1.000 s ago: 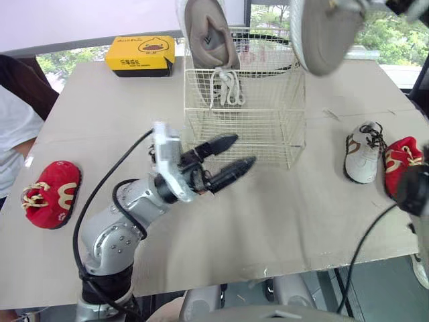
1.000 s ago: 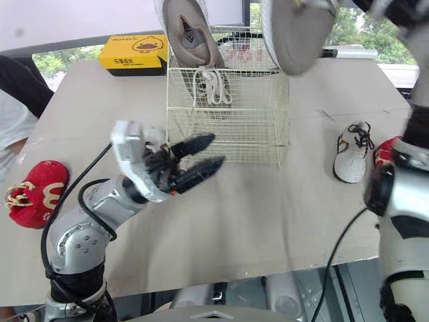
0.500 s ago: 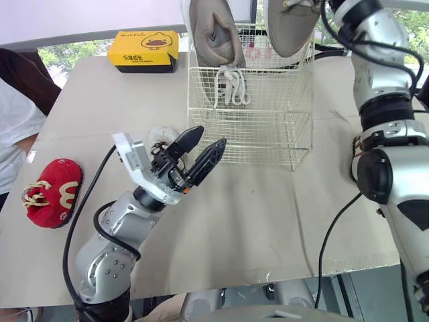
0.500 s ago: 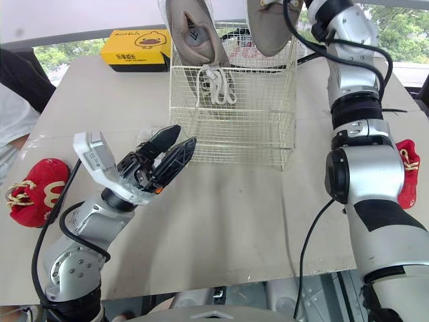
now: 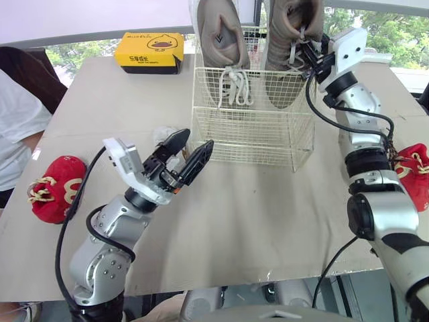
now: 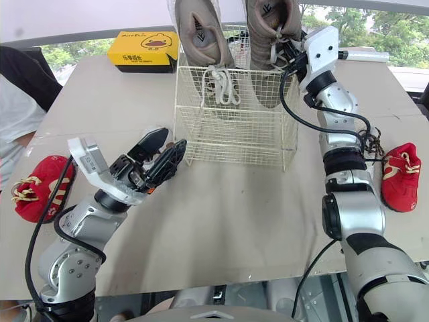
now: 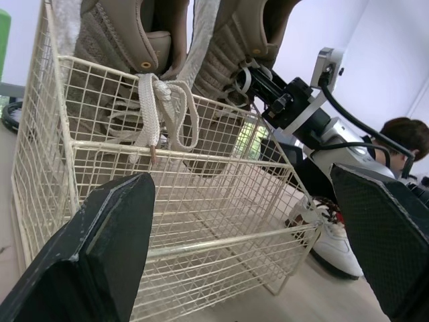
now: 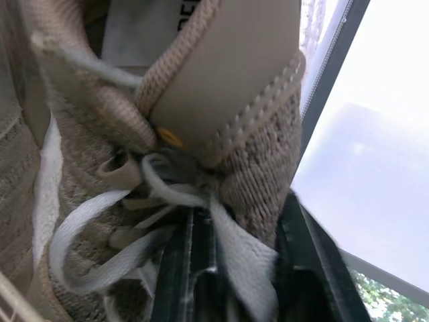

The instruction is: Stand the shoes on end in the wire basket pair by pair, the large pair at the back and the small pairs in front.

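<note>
Right gripper (image 6: 289, 55): jaws clamped on the tan shoe (image 5: 291, 40), upright in the basket (image 5: 255, 134). Left gripper (image 5: 196, 139) at the basket's seven o'clock, jaws wide.

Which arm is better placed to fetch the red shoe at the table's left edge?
Left. The left claw is open, empty, nearer that red shoe; the right claw grips a large shoe.
</note>
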{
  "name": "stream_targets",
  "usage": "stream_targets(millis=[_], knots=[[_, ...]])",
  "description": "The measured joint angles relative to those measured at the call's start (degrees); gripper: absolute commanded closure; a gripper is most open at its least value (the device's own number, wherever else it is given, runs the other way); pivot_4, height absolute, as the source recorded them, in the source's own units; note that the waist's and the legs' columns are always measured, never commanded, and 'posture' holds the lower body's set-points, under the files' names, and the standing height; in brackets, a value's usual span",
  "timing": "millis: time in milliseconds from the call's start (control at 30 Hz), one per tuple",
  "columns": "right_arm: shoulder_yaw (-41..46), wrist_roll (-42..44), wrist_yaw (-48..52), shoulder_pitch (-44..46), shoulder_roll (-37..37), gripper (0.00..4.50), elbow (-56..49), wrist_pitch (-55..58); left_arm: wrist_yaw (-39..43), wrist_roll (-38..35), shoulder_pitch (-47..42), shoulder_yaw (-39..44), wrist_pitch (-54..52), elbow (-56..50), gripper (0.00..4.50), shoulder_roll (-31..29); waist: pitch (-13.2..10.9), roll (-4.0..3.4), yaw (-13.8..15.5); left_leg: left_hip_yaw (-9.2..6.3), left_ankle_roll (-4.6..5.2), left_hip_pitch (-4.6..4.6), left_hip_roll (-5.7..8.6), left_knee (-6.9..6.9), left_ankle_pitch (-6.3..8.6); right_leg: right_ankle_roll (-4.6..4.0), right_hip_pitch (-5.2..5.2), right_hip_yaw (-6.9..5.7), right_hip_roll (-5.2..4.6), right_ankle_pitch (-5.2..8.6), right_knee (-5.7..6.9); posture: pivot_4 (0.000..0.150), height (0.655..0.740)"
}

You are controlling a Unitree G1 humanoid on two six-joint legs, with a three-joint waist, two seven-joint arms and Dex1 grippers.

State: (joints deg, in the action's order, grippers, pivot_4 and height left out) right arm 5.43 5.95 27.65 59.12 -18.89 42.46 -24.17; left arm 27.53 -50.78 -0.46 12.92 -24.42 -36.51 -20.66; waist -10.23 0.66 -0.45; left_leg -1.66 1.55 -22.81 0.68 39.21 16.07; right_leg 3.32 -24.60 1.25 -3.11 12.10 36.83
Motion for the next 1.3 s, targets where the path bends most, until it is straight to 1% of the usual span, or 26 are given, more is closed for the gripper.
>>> stream_targets(millis=[33,67,100,167,200,433,533,567,700,867,933,1067,1200,1300], knots=[[0.0,0.8,0.5,-2.1,0.0,2.14,-2.9,1.5,0.1,0.0,-0.7,0.0,0.0,0.5,0.00,0.0,0.0,0.00,-0.1,0.01,0.00,0.00,-0.01,-0.02,0.00,0.00,-0.01,0.01,0.00,0.00,0.00,0.150,0.7400],[0.0,1.1,0.8,-3.4,0.0,1.74,-4.9,2.6,0.2,0.0,-1.1,0.0,0.0,1.0,0.00,-0.1,0.0,0.00,-0.2,0.03,-0.01,0.01,-0.02,-0.01,-0.01,0.00,-0.01,0.02,0.01,0.00,0.01,0.150,0.7400],[0.0,1.4,1.1,-5.1,-0.2,1.15,-7.2,4.4,0.3,0.0,-1.4,-0.1,0.0,1.3,0.00,-0.2,0.0,0.00,-0.3,0.02,-0.03,0.01,-0.03,-0.01,-0.02,0.00,-0.01,0.01,0.02,0.00,0.01,0.150,0.7400],[0.1,2.3,1.4,-8.9,-0.5,0.20,-11.2,7.6,0.8,0.0,-1.5,0.0,0.0,1.3,0.00,-0.4,0.0,0.00,-0.3,0.04,-0.03,0.04,-0.03,-0.01,-0.02,0.00,-0.01,0.04,0.02,0.00,0.06,0.150,0.7400],[0.1,3.0,1.6,-10.9,-0.8,0.07,-14.2,9.5,1.0,0.0,-1.6,0.0,0.0,1.4,0.00,-0.5,0.0,-0.01,-0.3,0.04,-0.02,0.05,-0.03,-0.01,-0.02,0.00,-0.01,0.04,0.02,0.00,0.08,0.150,0.7400],[0.1,4.6,2.7,-18.7,-6.2,0.07,-30.3,23.7,0.2,-0.7,-2.6,0.1,-0.6,1.9,0.00,-1.2,0.0,-0.01,-0.2,0.05,-0.01,0.06,-0.03,-0.01,-0.01,0.00,-0.01,0.04,0.02,0.00,0.10,0.150,0.7400],[0.5,7.1,4.5,-23.4,-10.7,0.07,-39.2,31.5,-1.5,-0.4,-2.7,0.1,-0.8,1.8,0.00,-1.3,0.0,-0.01,-0.1,0.04,0.01,0.02,-0.02,-0.01,0.00,0.00,-0.01,0.04,0.00,0.00,0.06,0.150,0.7400],[1.1,8.9,5.7,-24.7,-12.7,0.07,-42.8,34.9,-2.2,0.2,-2.7,0.2,-0.7,1.8,0.00,-1.4,0.0,-0.01,-0.1,0.05,0.20,0.02,-0.02,-0.01,0.11,0.00,-0.02,0.05,0.00,0.00,0.05,0.150,0.7400],[3.9,18.4,11.2,-26.7,-18.4,0.07,-54.7,45.3,-7.9,4.0,-3.2,3.2,0.7,4.1,0.00,-0.9,0.0,-0.01,-0.4,0.06,0.26,0.09,-0.11,-0.01,0.15,0.00,0.00,0.06,0.10,0.00,0.08,0.150,0.7400],[3.5,29.3,16.4,-26.7,-21.0,0.07,-63.7,55.4,-14.3,6.8,-2.3,9.0,0.9,7.3,0.00,-1.1,0.0,0.00,-0.3,0.03,0.27,0.12,-0.21,-0.01,0.15,0.00,0.01,0.01,0.20,0.00,0.11,0.150,0.7400],[1.5,30.9,18.1,-26.7,-21.7,0.07,-65.5,57.4,-15.9,7.1,-0.5,9.8,0.0,7.9,0.00,-1.1,0.0,0.02,-0.2,0.05,0.27,0.10,-0.17,0.00,0.15,0.00,0.02,0.02,0.13,0.00,0.07,0.150,0.7400],[-2.5,30.3,16.9,-29.1,-20.1,0.07,-67.9,58.1,-14.6,10.3,3.8,8.4,0.2,7.9,0.00,-1.3,0.0,0.12,0.0,0.04,0.26,0.04,-0.12,0.01,0.15,0.00,0.02,-0.02,0.08,0.00,0.01,0.150,0.7400],[-4.7,30.4,15.6,-36.1,-20.5,0.07,-74.7,60.5,-14.8,11.5,6.8,3.4,-0.6,5.9,0.00,0.7,0.1,0.15,0.8,0.00,0.25,-0.02,-0.10,0.01,0.15,0.00,0.01,-0.06,0.01,0.00,-0.03,0.150,0.7400],[-7.8,29.7,15.3,-42.8,-21.1,0.07,-79.7,61.5,-14.7,12.8,9.3,3.1,-0.6,6.0,0.00,0.5,0.1,0.16,1.0,0.00,0.25,0.04,-0.13,0.00,0.15,-0.01,0.02,-0.04,0.05,0.01,0.00,0.150,0.7400]])
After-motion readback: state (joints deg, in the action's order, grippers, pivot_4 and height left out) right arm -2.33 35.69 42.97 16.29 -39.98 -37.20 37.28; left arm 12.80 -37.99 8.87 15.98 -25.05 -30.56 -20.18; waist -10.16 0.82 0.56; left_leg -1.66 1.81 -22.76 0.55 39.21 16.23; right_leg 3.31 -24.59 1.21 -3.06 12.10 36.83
